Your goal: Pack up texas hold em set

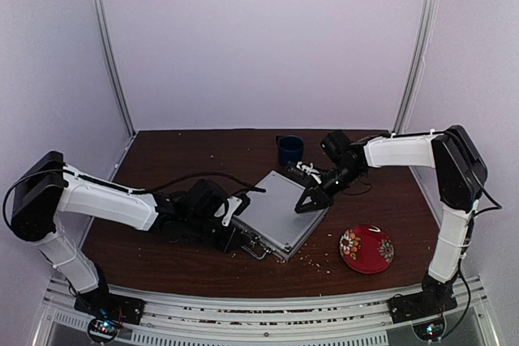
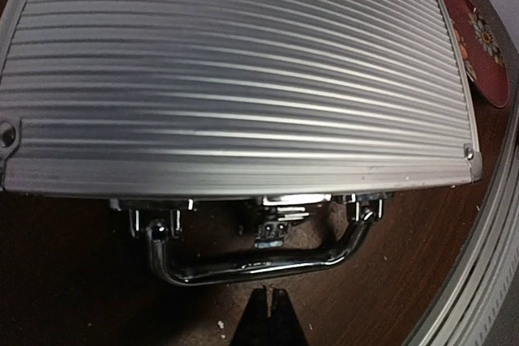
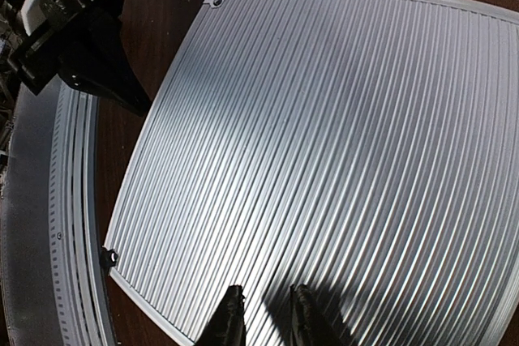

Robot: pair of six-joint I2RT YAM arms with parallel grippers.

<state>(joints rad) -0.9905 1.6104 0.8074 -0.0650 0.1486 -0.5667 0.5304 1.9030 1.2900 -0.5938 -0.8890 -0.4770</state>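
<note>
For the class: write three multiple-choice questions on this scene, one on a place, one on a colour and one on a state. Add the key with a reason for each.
1. Where is the bowl relative to the case?
A. On top of it
B. On the table, to its right
C. Behind it, by the back wall

2. What colour is the mug?
A. Dark blue
B. Yellow
C. White

3. How is the case?
A. Wide open
B. Standing on end
C. Lying flat and shut

Key:
1 B, since the top view shows the bowl on the table right of the case.
2 A, since the mug behind the case is dark blue.
3 C, since both wrist views show the ribbed top down and nothing of the inside.
</note>
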